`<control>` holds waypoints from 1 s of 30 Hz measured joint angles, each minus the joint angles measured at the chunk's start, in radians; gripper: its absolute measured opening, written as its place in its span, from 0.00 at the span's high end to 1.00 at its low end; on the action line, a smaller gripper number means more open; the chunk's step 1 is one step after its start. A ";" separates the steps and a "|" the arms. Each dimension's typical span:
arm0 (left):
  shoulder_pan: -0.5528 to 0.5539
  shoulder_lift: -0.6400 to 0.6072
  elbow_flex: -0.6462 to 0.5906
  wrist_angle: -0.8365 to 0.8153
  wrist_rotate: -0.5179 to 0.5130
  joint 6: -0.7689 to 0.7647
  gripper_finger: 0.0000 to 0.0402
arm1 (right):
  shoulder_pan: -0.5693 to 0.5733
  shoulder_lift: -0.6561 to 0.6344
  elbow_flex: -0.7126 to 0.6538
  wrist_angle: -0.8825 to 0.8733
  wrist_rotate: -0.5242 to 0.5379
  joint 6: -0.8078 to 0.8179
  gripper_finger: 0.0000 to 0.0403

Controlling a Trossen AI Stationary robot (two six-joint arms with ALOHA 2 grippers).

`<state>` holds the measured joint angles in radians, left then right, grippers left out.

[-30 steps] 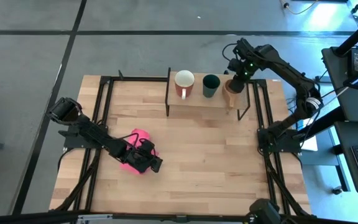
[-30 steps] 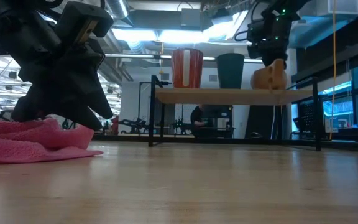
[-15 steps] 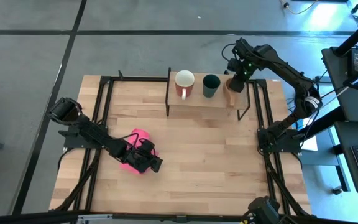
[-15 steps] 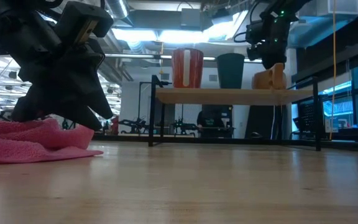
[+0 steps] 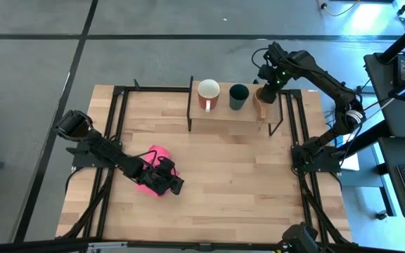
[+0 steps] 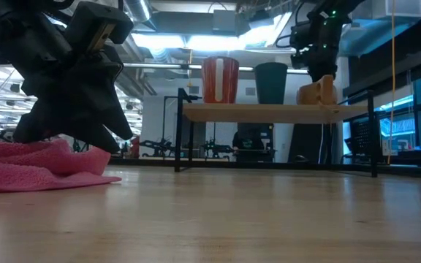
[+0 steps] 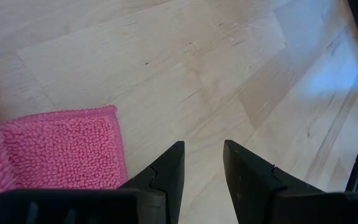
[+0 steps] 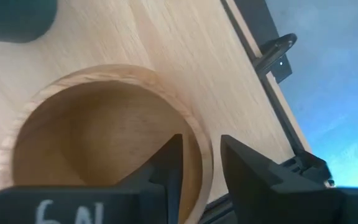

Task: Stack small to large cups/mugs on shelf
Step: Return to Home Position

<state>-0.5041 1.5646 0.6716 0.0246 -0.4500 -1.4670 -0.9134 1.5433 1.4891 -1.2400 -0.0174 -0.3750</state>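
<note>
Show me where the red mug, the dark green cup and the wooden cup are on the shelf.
red mug (image 5: 208,89): high view, on its white inside.
dark green cup (image 5: 239,92): high view, on its dark inside.
tan wooden cup (image 6: 317,92): low view, on its side wall.

From above, the right pincer (image 8: 201,143) covers much of the tan wooden cup (image 5: 259,105), so the cup's mouth does not show there. In the low view the cup's rim shows in front of the same pincer, and the right arm (image 6: 326,11) above it is cut off by the upper edge. The right wrist view cuts off part of the cup, and only a corner of the dark green cup (image 8: 11,18) enters it. The pink cloth (image 6: 20,164) runs off the low view's left edge and lies partly behind the dark bulk of the left pincer (image 7: 202,149). Beyond the shelf (image 6: 269,112), a dark figure (image 6: 253,142) is too dim to make out.
</note>
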 joint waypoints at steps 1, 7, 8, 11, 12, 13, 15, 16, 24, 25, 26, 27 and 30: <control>0.000 0.000 0.000 0.000 0.000 0.000 0.74 | 0.000 -0.008 0.000 0.001 0.000 0.000 0.73; 0.000 0.000 0.000 0.000 0.000 0.001 0.74 | 0.000 -0.066 0.000 -0.006 0.000 0.018 0.73; 0.000 0.000 0.000 0.000 0.000 0.002 0.74 | 0.000 -0.079 0.000 -0.005 0.000 0.031 0.73; 0.000 0.000 0.000 0.000 0.000 0.003 0.74 | 0.009 -0.129 0.000 -0.005 -0.001 0.067 0.73; 0.000 0.000 0.000 0.001 0.000 0.003 0.74 | 0.015 -0.150 0.000 -0.004 -0.001 0.087 0.73; 0.000 0.000 0.000 0.004 0.000 0.003 0.74 | 0.023 -0.173 0.000 0.000 -0.001 0.102 0.73; 0.006 0.000 0.000 0.031 0.000 0.008 0.74 | 0.045 -0.225 0.000 0.028 -0.009 0.136 0.73; 0.013 0.000 0.000 0.054 -0.001 0.010 0.74 | 0.059 -0.254 0.000 0.050 -0.016 0.150 0.73; 0.150 -0.077 0.088 0.141 -0.141 0.423 0.74 | 0.247 -0.446 0.002 0.390 -0.260 0.449 0.73; 0.166 -0.082 0.115 0.143 -0.157 0.499 0.74 | 0.277 -0.464 0.002 0.434 -0.306 0.501 0.73; 0.183 -0.089 0.142 0.145 -0.162 0.571 0.74 | 0.304 -0.479 0.002 0.473 -0.333 0.557 0.73; 0.197 -0.095 0.167 0.145 -0.164 0.620 0.74 | 0.334 -0.494 0.002 0.505 -0.344 0.617 0.73; 0.242 -0.106 0.247 0.149 -0.166 0.650 0.74 | 0.444 -0.539 0.002 0.591 -0.319 0.686 0.73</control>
<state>-0.2622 1.4582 0.9182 0.1739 -0.6155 -0.8171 -0.4698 1.0038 1.4910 -0.6488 -0.3367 0.3110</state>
